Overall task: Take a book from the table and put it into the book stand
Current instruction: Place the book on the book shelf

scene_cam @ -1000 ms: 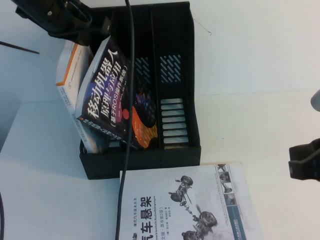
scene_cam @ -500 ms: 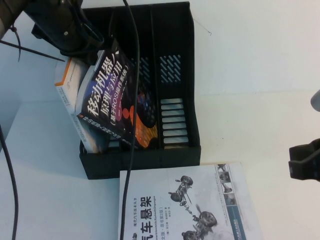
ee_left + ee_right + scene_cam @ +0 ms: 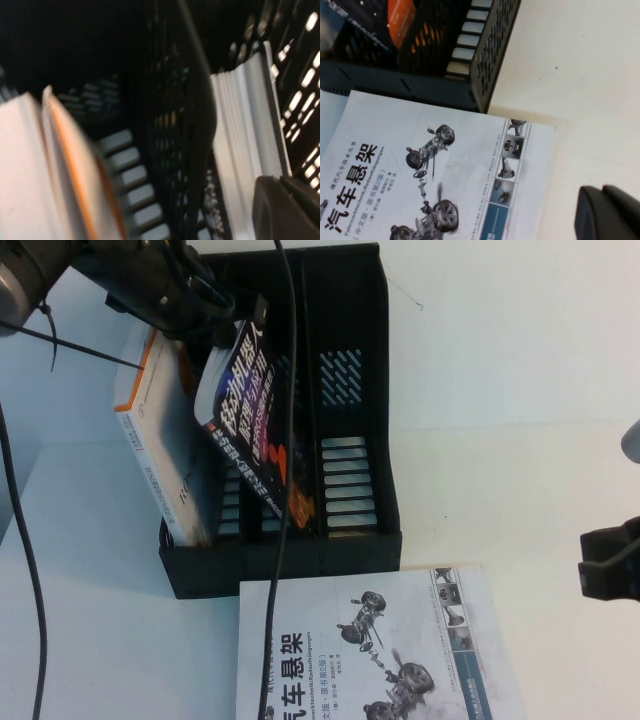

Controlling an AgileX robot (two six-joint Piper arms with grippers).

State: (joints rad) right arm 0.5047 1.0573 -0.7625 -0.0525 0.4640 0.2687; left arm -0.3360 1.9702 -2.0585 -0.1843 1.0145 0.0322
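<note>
Book tilting into stand slot
Left hand [image 3: 215, 315] clamps the book [image 3: 250, 410] at its 12 o'clock edge inside the book stand [image 3: 350, 390]; thick, stiff, glossy, likely slippery. Right hand [image 3: 610, 212], parked at 3 o'clock over the counter [image 3: 500, 390], looks closed, empty.

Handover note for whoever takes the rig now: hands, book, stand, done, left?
Left hand: shut on the dark book, over the stand's middle.
Right hand: parked at the right table edge, shut, holding nothing.
Dark book: tilted, lower end inside the stand, beside the white-and-orange book.
Car book: flat on the table.
Left: seat the dark book, release.
</note>
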